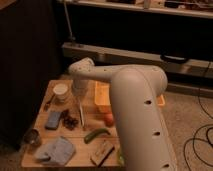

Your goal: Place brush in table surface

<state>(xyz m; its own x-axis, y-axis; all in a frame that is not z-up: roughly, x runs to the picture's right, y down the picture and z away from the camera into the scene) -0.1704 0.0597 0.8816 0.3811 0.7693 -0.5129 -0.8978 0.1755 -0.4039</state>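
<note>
Hanging upright, the brush points down over the middle of the table surface, grasped at its top by the gripper. Green vegetable and wooden block brush lie toward the near edge.

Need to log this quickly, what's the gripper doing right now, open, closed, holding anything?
Gripper: above the table surface, shut on the brush, which hangs upright below it.

Arm casing: smooth, rounded, off-white shells.
Forearm: thick tube with small dark holes along its side.
Gripper: pale, above table surface.
</note>
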